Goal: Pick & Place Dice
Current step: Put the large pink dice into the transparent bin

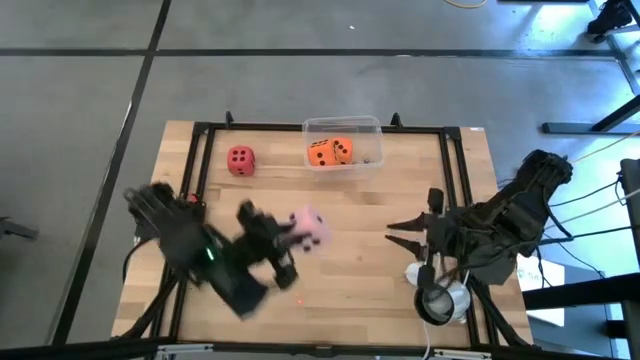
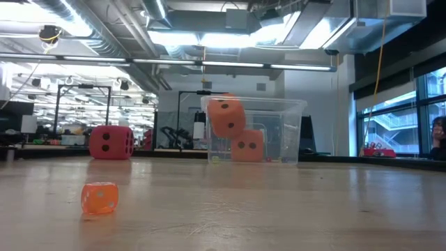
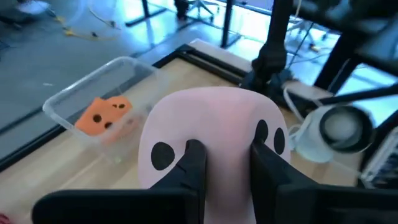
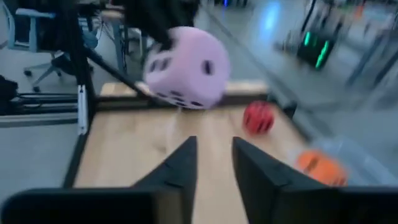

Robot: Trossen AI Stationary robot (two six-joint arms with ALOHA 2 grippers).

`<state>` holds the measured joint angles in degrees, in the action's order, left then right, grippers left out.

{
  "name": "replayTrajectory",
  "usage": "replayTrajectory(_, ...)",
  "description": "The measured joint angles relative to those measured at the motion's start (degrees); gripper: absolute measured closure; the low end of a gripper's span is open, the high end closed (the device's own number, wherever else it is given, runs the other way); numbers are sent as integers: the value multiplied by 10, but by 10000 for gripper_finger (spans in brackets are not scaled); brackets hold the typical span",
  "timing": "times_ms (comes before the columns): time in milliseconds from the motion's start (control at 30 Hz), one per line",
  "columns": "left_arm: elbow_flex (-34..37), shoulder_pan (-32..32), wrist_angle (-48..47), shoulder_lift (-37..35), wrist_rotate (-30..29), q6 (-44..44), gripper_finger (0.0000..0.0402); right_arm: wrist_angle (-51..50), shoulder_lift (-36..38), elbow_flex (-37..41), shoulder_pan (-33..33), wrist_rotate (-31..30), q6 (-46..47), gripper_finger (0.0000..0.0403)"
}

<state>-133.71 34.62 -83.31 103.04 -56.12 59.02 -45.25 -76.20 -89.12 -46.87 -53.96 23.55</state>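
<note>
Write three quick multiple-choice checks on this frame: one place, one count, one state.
1. Where is the red die?
A. In the clear bin
B. On the table beside the clear bin
C. In the right gripper

2. How many orange dice are in the clear bin?
A. Two
B. One
C. Three

3. What state is the pale pink die in?
A. Lying in the clear bin
B. Lying loose on the table
C. Pinched in the left gripper

Answers:
1 B: the red die sits on the wood outside the clear bin.
2 A: the low view shows two orange dice behind its wall.
3 C: the left gripper is closed on the pale pink die, while the right gripper is open and empty.
</note>
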Motion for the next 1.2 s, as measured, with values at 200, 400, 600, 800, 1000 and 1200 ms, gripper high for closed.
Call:
replayTrajectory(200,-1,-95,134,-97,147,-164,355,192,-6,0,20,-80,-243,205)
replayTrajectory(400,-1,-194,238,-127,340,-267,355,363,-13,0,78,-78,-377,127)
replayTrajectory(600,0,-250,217,-125,399,-306,359,388,-13,0,114,24,-344,89)
replayTrajectory(800,0,-277,218,-126,434,-327,359,376,-22,0,127,99,-310,57)
replayTrajectory(1000,0,-296,233,-124,487,-314,360,371,-43,0,132,63,-378,28)
replayTrajectory(1200,0,-300,236,-123,510,-311,362,373,-58,0,143,39,-423,14)
